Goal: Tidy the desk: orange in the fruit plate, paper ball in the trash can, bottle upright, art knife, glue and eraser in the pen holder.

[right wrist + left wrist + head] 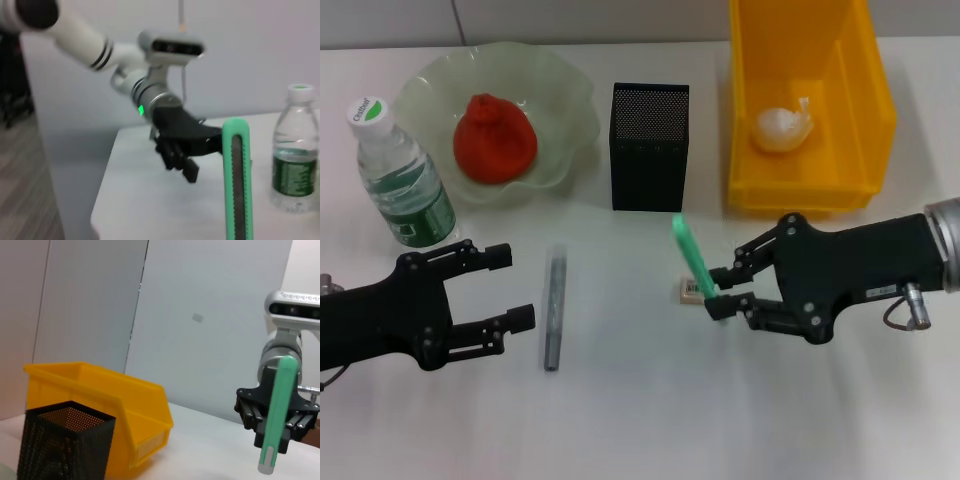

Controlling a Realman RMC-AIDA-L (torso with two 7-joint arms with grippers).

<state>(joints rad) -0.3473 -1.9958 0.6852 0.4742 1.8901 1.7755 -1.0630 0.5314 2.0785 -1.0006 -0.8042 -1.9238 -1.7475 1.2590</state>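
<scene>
My right gripper (718, 290) is shut on the green art knife (692, 252), which stands tilted off the table just above the small eraser (692, 291). The left wrist view shows the same art knife (275, 416) upright in that gripper. The grey glue stick (553, 310) lies on the table just right of my open left gripper (517, 287). The bottle (400, 175) stands upright at far left. In the green fruit plate (565, 110) sits the orange (495, 138). The black mesh pen holder (650, 145) stands at centre back. The paper ball (782, 130) rests in the yellow trash can (865, 110).
The pen holder (65, 445) and trash can (125, 405) stand close side by side behind the held knife. The right wrist view shows the art knife (237, 180), the left gripper (182, 157) and the bottle (295, 150) by the table's edge.
</scene>
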